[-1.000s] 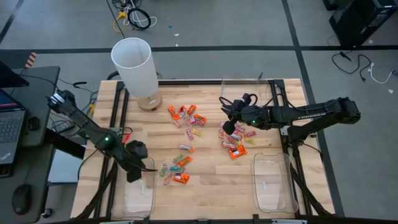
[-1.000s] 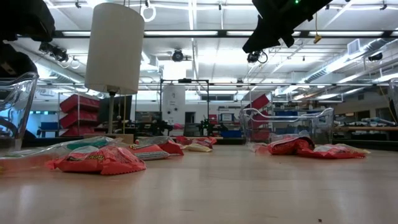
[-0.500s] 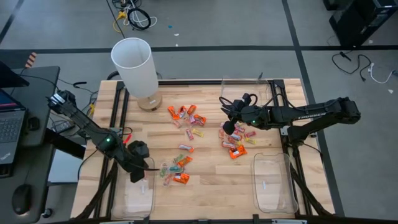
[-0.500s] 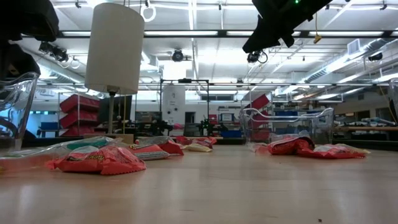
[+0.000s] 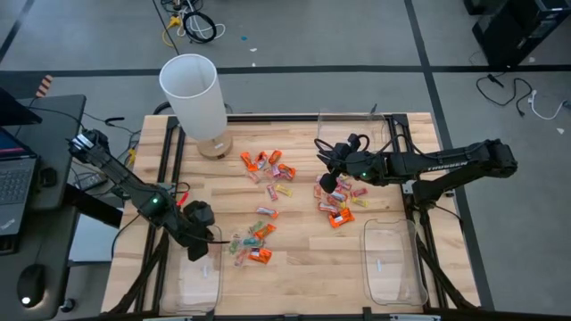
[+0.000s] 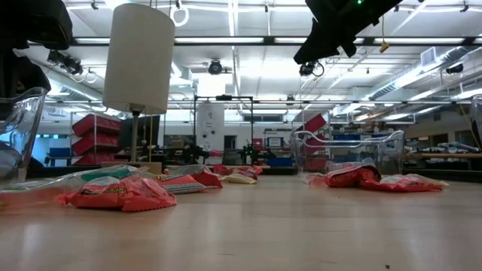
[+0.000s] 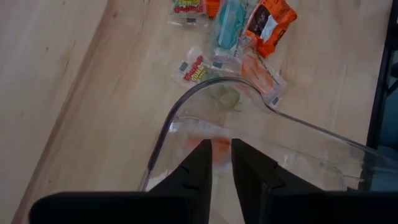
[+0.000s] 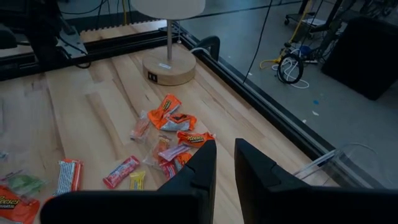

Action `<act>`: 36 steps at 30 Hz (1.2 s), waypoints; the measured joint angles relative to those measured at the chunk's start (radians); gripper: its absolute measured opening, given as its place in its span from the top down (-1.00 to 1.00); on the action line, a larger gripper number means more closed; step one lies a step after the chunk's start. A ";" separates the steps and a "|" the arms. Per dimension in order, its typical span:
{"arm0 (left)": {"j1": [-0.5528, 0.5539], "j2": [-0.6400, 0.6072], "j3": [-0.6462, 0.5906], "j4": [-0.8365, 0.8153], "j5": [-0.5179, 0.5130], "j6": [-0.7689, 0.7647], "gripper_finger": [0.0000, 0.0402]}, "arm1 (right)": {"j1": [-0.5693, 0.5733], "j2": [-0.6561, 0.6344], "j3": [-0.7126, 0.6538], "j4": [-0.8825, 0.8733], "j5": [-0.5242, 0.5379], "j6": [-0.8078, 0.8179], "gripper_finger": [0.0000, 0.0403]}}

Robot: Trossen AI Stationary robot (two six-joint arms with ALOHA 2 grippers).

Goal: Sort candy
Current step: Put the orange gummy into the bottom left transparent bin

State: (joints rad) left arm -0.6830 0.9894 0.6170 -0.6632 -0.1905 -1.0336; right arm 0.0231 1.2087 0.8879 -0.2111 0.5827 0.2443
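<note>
Left gripper [image 5: 200, 251]: shifted over near-left-corner tray [image 7: 261, 137], fingers parting, orange candy [image 7: 214, 149] released; right gripper [image 5: 326, 183]: fingers slightly apart, empty.

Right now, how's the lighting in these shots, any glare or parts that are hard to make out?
Low view: ceiling lights glare behind the lamp, and the arms overhead are dark silhouettes. High view: light is even, and the candy reads clearly. Left wrist view: the clear tray distorts what lies behind its wall. Right wrist view: the table is evenly lit.

Orange, pink-and-yellow candy [image 5: 261, 164]; white lamp [image 5: 192, 94]
</note>
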 joint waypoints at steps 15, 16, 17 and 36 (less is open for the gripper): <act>0.000 -0.002 0.000 0.067 0.018 0.022 0.56 | 0.000 0.000 0.000 0.000 0.000 0.000 0.77; 0.000 -0.002 0.000 0.082 0.024 0.027 0.56 | 0.000 0.000 0.000 0.000 0.000 0.000 0.77; 0.000 -0.002 0.000 0.097 0.025 0.032 0.56 | 0.000 0.000 0.000 0.000 0.000 0.000 0.77; 0.000 -0.003 0.001 0.242 0.100 0.092 0.56 | 0.001 0.000 0.001 0.053 -0.010 -0.019 0.77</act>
State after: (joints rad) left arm -0.6828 0.9867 0.6178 -0.4214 -0.0901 -0.9412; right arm 0.0242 1.2083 0.8886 -0.1577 0.5728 0.2256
